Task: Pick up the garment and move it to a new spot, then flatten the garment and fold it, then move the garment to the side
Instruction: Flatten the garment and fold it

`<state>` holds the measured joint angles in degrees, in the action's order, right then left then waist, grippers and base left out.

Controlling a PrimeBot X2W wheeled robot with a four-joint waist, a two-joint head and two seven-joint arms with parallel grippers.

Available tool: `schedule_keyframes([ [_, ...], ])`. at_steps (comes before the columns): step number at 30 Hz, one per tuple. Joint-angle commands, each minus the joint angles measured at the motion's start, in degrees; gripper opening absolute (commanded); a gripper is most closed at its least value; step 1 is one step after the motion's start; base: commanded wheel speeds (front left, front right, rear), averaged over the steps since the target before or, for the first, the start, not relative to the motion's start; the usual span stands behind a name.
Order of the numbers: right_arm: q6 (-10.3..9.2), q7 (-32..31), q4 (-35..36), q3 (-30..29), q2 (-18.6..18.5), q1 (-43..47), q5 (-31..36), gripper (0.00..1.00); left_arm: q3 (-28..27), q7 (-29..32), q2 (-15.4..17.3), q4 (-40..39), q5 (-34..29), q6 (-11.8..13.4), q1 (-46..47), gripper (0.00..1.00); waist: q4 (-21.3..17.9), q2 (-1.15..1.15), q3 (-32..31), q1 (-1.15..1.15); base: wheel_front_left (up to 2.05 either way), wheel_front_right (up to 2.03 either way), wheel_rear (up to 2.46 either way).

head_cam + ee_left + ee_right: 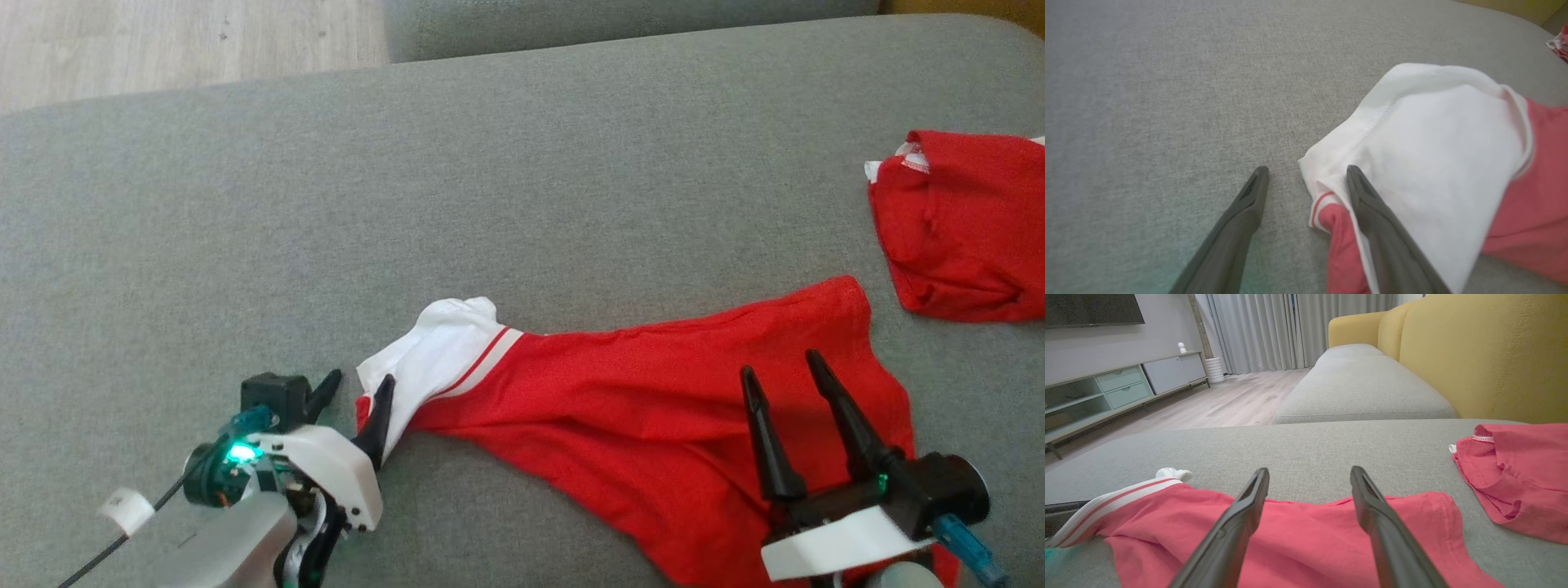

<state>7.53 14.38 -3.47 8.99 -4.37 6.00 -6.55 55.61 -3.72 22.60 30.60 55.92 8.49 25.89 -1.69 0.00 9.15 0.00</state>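
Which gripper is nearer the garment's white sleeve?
Left. The left gripper, open, straddles the edge of the white sleeve, one finger over the cloth. The right gripper, open, hovers over the red body of the garment, farther off.

**Two garments, two claws**

Two garments: one long red-and-white fabric garment (653, 408) and one crumpled red fabric garment (963, 229). Two dark, two-fingered claws: the left claw (361, 377) and the right claw (780, 363). One grey upholstered sofa seat (522, 163) lies beneath them.

Left gripper (1306, 170) spread, straddling garment (1437, 155) white sleeve edge; grey cushion (1167, 102) beneath.
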Motion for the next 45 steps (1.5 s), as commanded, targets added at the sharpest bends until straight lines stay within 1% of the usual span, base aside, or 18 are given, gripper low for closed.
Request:
schedule_keyframes([
  [1,-0.04,0.62,1.77,1.43,-0.85,-1.44,0.2,1.0,-1.47,-0.34,1.07,0.07,-0.19,-0.19,2.57,1.0,0.11,0.0,-0.1,0.0,0.0,0.0,0.0],
  [8,-0.04,0.62,1.59,2.22,-1.27,-1.88,0.15,1.0,-0.71,-0.03,-1.65,6.69,-0.19,-2.06,4.73,1.0,0.33,0.0,0.05,0.0,0.0,0.0,0.0],
  [13,-0.04,0.62,1.38,2.63,-1.81,-1.92,-0.01,1.0,1.31,2.84,-3.46,11.23,-0.88,-3.93,6.83,1.0,-0.18,0.0,-0.13,0.0,0.0,0.0,0.0],
  [14,-0.04,0.62,1.37,2.56,-1.84,-1.92,0.01,1.0,1.48,3.34,-3.7,11.76,-0.76,-4.3,7.03,0.97,-0.33,0.0,-0.24,0.0,0.0,0.0,0.0],
  [15,-0.04,0.62,1.35,2.53,-1.86,-1.9,0.01,1.0,1.77,3.94,-3.82,12.24,-0.75,-4.6,7.15,0.73,-0.49,0.0,-0.35,0.0,0.0,0.0,0.0],
  [16,-0.04,0.62,1.3,2.57,-1.87,-1.9,0.01,1.0,2.01,4.63,-3.82,12.75,-0.71,-4.6,7.14,0.44,-0.67,0.0,-0.46,0.0,0.0,0.0,0.0],
  [19,-0.04,0.62,1.27,2.48,-1.85,-1.75,0.01,1.0,2.54,6.99,-3.72,13.36,-0.2,-4.15,6.5,0.29,-1.03,0.0,-0.84,0.0,0.0,0.0,0.0],
  [20,-0.04,0.62,1.29,2.35,-1.82,-1.64,0.01,1.0,2.63,7.46,-3.58,13.21,-0.12,-3.82,6.26,0.18,-1.08,0.0,-0.96,0.0,0.0,0.0,0.0],
  [21,-0.04,0.62,1.3,2.24,-1.78,-1.52,0.01,1.0,2.71,7.98,-3.4,12.94,0.02,-3.53,5.95,0.02,-1.1,0.0,-1.09,0.0,0.0,0.0,0.0],
  [22,-0.04,0.62,1.32,2.16,-1.75,-1.38,0.02,1.0,2.76,8.49,-3.21,12.49,0.24,-3.36,5.57,0.0,-1.11,0.0,-1.2,0.0,0.0,0.0,0.0],
  [24,-0.04,0.62,1.39,2.01,-1.67,-1.11,0.04,1.0,2.63,8.88,-2.75,11.1,0.7,-3.26,4.92,0.0,-1.04,0.0,-1.39,0.0,0.0,0.0,0.0],
  [27,-0.04,0.62,1.45,1.78,-1.44,-0.8,0.09,1.0,2.37,5.83,-1.5,8.25,-0.83,-1.89,5.2,0.0,-0.82,0.0,-1.62,0.0,0.0,0.0,0.0],
  [32,-0.04,0.62,1.39,1.69,-1.03,-0.81,0.1,1.0,1.72,-4.98,1.47,3.74,-7.66,3.14,8.19,0.0,-0.31,0.0,-2.03,0.0,0.0,0.0,0.0],
  [35,-0.04,0.62,1.28,1.77,-0.91,-0.92,0.07,1.0,2.14,-8.53,2.77,1.18,-11.74,5.86,9.75,0.0,-0.16,0.0,-2.24,0.0,0.0,0.0,0.0],
  [41,-0.04,0.62,1.21,2.04,-0.66,-1.06,0.04,1.0,3.38,-8.18,2.26,-0.72,-12.09,6.05,8.32,0.0,-0.13,0.0,-2.09,0.0,0.0,0.0,0.0],
  [42,-0.04,0.62,1.18,2.17,-0.62,-1.08,0.03,1.0,3.64,-7.93,2.05,-0.52,-12.14,6.36,7.99,0.59,-0.2,0.0,-2.05,0.0,0.0,0.0,0.0],
  [43,-0.04,0.62,1.15,2.28,-0.58,-1.12,0.02,1.0,3.72,-7.69,1.77,-0.35,-11.93,6.65,7.58,1.0,-0.28,0.0,-2.02,0.0,0.0,0.0,0.0],
  [45,-0.04,0.62,1.14,2.27,-0.54,-1.07,-0.08,1.0,3.69,-7.08,1.31,0.08,-11.55,7.77,6.88,1.0,-0.34,0.0,-2.04,0.0,0.0,0.0,0.0],
])
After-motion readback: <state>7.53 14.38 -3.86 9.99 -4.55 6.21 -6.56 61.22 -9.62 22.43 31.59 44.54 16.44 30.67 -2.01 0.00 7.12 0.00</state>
